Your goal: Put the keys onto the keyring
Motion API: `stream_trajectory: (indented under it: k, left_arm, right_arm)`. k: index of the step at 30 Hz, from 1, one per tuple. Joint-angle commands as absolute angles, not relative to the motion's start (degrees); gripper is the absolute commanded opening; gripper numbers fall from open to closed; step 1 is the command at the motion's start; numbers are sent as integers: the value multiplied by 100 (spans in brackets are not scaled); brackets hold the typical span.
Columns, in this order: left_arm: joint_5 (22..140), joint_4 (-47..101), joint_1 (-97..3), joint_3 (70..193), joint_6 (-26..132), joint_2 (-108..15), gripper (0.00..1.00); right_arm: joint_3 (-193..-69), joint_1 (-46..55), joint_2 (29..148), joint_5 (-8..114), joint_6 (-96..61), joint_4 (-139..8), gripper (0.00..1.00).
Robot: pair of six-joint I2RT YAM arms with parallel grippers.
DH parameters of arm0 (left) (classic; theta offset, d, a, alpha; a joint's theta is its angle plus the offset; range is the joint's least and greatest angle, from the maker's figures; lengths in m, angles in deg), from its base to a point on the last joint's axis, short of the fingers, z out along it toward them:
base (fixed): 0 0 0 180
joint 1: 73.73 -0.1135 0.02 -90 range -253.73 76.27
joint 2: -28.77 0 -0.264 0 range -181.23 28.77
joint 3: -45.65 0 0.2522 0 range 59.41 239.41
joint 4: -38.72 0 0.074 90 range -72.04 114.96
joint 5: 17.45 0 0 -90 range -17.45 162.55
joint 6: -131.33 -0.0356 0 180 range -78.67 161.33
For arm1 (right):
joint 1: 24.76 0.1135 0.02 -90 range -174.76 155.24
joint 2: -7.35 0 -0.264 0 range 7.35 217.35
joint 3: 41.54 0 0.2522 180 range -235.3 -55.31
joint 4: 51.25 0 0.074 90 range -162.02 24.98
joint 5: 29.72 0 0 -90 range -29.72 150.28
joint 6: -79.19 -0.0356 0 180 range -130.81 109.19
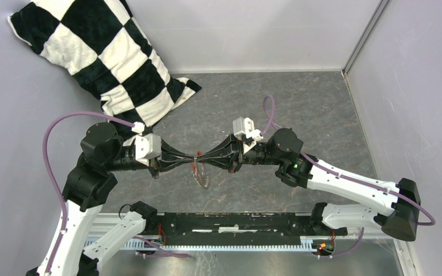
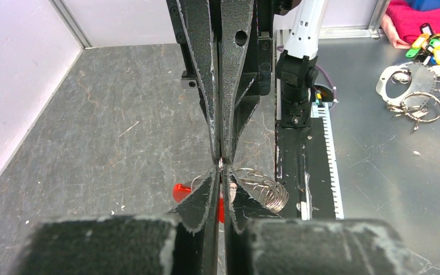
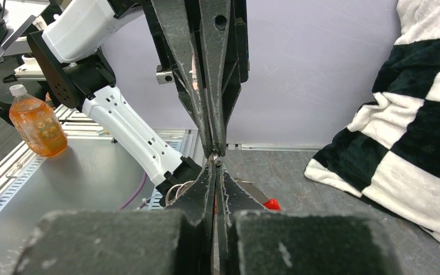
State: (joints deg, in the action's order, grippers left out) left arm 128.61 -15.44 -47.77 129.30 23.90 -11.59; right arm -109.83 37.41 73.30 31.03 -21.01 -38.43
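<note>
My left gripper (image 1: 194,156) and right gripper (image 1: 203,156) meet tip to tip above the middle of the table. Both are shut, pinching a small bit of metal between their tips. The keyring (image 2: 266,189), a grey coil of wire, hangs just below and beside my left fingers (image 2: 206,195). A red-headed key (image 2: 180,191) sticks out on their other side. In the right wrist view the key's blade runs down to its red head (image 3: 272,204), and ring loops (image 3: 175,192) show left of my right gripper (image 3: 215,163). From above, the red key (image 1: 194,167) and keyring (image 1: 204,179) dangle under the tips.
A black-and-white checked pillow (image 1: 101,54) lies at the back left against the wall. Off the table are spare rings and coloured key tags (image 2: 429,43) on a metal bench, and an orange bottle (image 3: 34,123). A black rail (image 1: 230,221) runs along the near edge.
</note>
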Motion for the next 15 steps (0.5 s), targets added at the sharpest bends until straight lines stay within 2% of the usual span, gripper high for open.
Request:
stream_trajectory:
  k: [1,3,7,11,15]
  left_arm:
    - [12951,-1512,-4775,12920,2218,-1291,5]
    - [12976,-1520,-4776,12907,2198,-1321,2]
    - [13048,-1520,-4779,12860,2128,-1366,2]
    - [13015,-1512,-4773,12829,1983,-1360,2]
    - [12965,-1520,-4772,12808,1931,-1355,2]
  right_arm:
    - [-11226,3737,7276,3154,-2073,-3563,0]
    - [-11226,3734,7284,3169,-2073,-3574,4]
    - [-11301,3728,7268,3353,-1995,-3862,24]
    - [-11803,3722,7380,3310,-1581,-4767,24]
    - [-12383,3714,7587,3158,-1254,-5812,20]
